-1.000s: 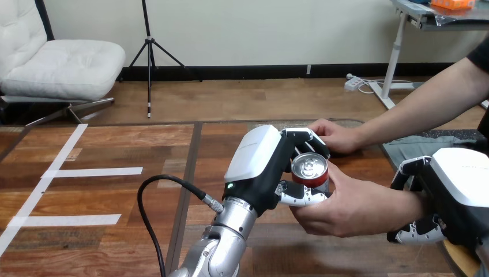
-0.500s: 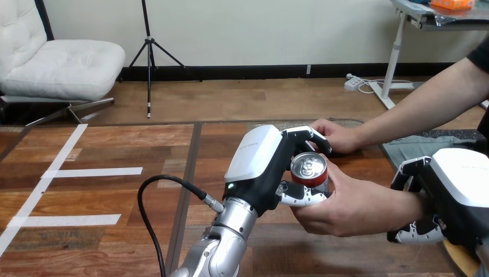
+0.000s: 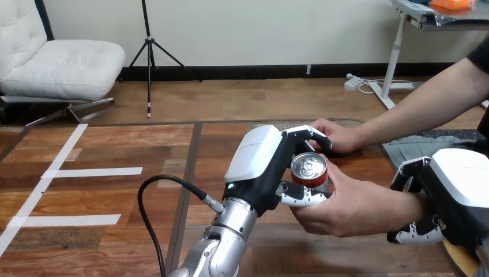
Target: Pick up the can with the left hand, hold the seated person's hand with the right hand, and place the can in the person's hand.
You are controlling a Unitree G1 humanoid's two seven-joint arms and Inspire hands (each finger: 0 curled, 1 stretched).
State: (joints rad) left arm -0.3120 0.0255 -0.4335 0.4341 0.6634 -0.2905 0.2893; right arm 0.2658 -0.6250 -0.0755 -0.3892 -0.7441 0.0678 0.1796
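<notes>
Head view puts the can (image 3: 309, 171) just to 3 o'clock of centre, upright, with its top facing you. Your left hand (image 3: 262, 167) is open around it. The fingers (image 3: 305, 134) stretch out past the can at 12 o'clock, the thumb (image 3: 300, 196) is at 7 o'clock, and the palm backs the 9 o'clock side. The person's hand (image 3: 352, 208) cups the can from 4 to 6 o'clock, touching its lower wall beside your thumb. Your right hand (image 3: 455, 190) is at 3 o'clock of that hand, its fingers curled over the wrist (image 3: 403, 199) and its thumb beneath. The person's other hand (image 3: 337, 137) rests on the surface (image 3: 115, 202) at 12 o'clock of the can, just beyond your fingertips.

Judge the can as thin-walled and smooth: stiff along its height, easy to dent across the middle, and slick against hard fingers. You cannot tell whether it is full, so treat it as heavy. The safest hold is on opposite sides of the wall at mid height, clear of the rim. Because the person's palm looks only partly under it, a quick withdrawal could let it tip toward 9 o'clock.
</notes>
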